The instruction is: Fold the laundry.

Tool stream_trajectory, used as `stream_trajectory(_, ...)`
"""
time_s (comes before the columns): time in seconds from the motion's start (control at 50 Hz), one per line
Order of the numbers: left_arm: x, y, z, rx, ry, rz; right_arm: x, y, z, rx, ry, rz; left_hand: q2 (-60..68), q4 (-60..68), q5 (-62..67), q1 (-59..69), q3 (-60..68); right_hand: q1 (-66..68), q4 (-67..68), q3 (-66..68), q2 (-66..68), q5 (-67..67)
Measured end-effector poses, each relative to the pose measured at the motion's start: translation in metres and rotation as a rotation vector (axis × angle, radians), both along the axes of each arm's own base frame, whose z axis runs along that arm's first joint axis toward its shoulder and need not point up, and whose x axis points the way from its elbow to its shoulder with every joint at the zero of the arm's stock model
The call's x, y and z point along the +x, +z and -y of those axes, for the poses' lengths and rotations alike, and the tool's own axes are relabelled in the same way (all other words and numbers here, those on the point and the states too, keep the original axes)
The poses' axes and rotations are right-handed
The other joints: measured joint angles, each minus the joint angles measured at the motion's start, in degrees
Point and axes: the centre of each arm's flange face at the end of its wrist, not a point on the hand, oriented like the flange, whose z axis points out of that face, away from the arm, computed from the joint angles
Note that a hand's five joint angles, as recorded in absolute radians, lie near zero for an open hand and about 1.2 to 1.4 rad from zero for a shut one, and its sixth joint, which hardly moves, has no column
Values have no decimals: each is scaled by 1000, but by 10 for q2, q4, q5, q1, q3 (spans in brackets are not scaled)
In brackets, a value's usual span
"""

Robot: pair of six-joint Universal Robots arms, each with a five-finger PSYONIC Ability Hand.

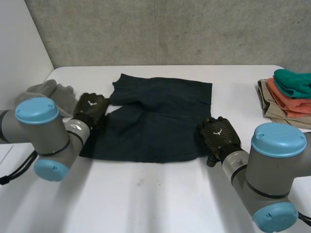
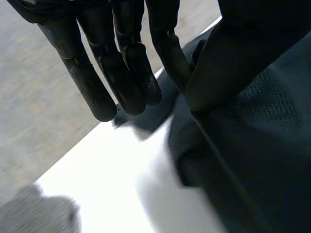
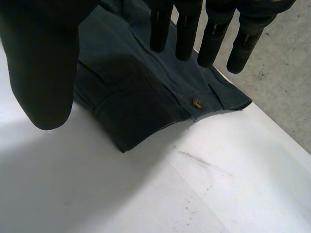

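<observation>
My left robot hand is nearly closed. Its fingers are curled toward the thumb and its thumb is right at one side edge of the dark cloth. My right robot hand is released, and it hangs just over the other side edge. The cloth lies spread on the desk between them. If I pinch only the top layer, the rest may stay down and bunch up. If one robot hand pulls harder, the cloth may slide and fold crooked.
</observation>
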Motion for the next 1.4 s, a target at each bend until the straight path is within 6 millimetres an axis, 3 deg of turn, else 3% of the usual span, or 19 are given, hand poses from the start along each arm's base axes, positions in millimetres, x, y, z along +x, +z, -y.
stream_trajectory(0.14,29,-2,36,-36,188,11,1,0,-1,-5,3,1,-6,-6,-1,-2,-5,75,72,69,84,62)
stream_trajectory(0.18,34,-3,40,-38,218,14,2,0,-1,-6,5,1,-75,-68,-44,-57,-65,104,98,97,114,90)
stream_trajectory(0.2,36,-3,41,-35,228,15,2,0,-1,-6,5,1,-160,-161,-133,-161,-156,111,104,104,120,97)
stream_trajectory(0.22,37,-4,40,-33,231,16,2,0,-2,-7,6,1,-181,-175,-146,-177,-169,116,110,110,126,102)
stream_trajectory(0.24,37,-5,39,-28,232,18,2,0,-2,-9,6,2,-335,-324,-296,-344,-315,126,122,122,139,113)
stream_trajectory(0.26,36,-5,38,-25,231,19,2,0,-2,-10,6,3,-335,-324,-296,-344,-315,131,127,129,144,118)
stream_trajectory(0.28,36,-6,35,-18,227,21,2,0,-2,-12,6,4,-486,-489,-461,-505,-478,142,140,140,156,129)
stream_trajectory(0.32,34,-5,30,-12,218,23,2,0,-1,-14,7,5,-539,-541,-516,-540,-532,165,160,159,177,150)
stream_trajectory(0.52,31,32,-9,-35,176,10,2,3,-1,-20,11,12,-544,-548,-521,-533,-539,185,180,182,194,172)
stream_trajectory(0.64,37,53,-43,-39,126,2,3,6,-1,-23,19,15,-449,-448,-419,-428,-446,185,180,182,194,172)
stream_trajectory(0.84,50,44,-83,122,29,27,11,-6,4,-9,61,7,-449,-449,-421,-429,-446,185,180,182,195,172)
stream_trajectory(0.94,56,34,-85,194,36,39,16,-16,12,2,69,1,-449,-449,-421,-429,-446,247,237,247,261,226)
stream_trajectory(0.96,58,31,-84,207,40,41,17,-19,14,3,69,0,-449,-449,-421,-429,-446,327,333,332,351,309)
stream_trajectory(1.02,59,24,-81,230,45,44,19,-22,19,4,66,-2,-449,-449,-421,-429,-446,397,452,446,462,432)
stream_trajectory(1.28,51,-2,-58,233,-26,22,18,-9,18,-17,61,27,-371,-369,-341,-343,-367,402,465,449,462,440)
stream_trajectory(1.4,48,-11,-46,223,-37,18,16,-5,16,-23,57,31,-175,-176,-154,-139,-173,402,465,449,462,440)
